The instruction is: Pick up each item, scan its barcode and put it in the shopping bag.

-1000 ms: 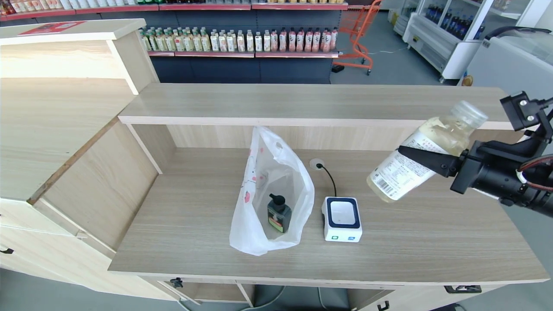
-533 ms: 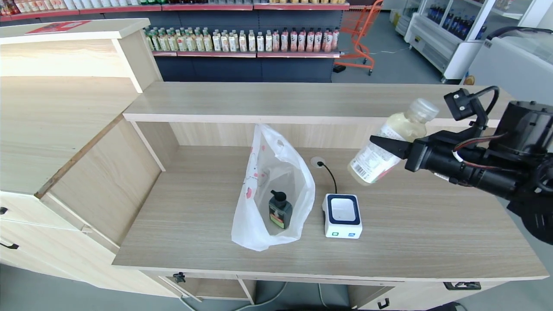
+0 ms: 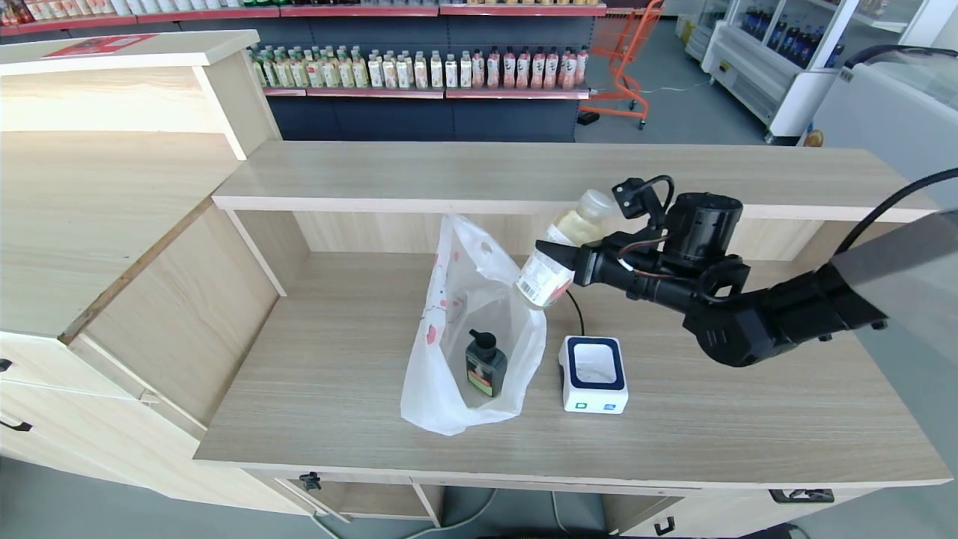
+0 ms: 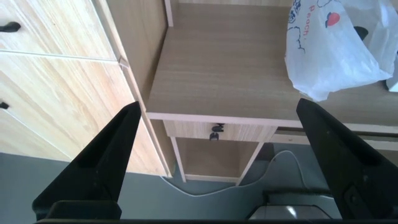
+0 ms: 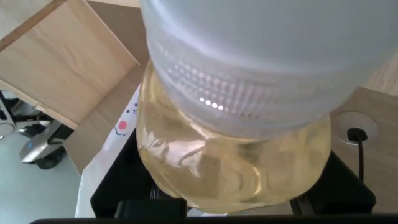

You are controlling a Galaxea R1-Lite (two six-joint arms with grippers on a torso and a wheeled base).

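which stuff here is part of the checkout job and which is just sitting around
Job in hand: drink bottle in the right gripper; barcode scanner; shopping bag; pump bottle already inside it.
Lying about: shelved drinks; orange trolley.

Black right arm (image 3: 756, 322), cylindrical joints, red and white cables (image 3: 635, 248).

Head overlooks counter (image 3: 359, 389); all views share bag (image 3: 430, 408)

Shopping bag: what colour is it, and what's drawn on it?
White shopping bag with small red marks, one a heart; clearest in left wrist view.
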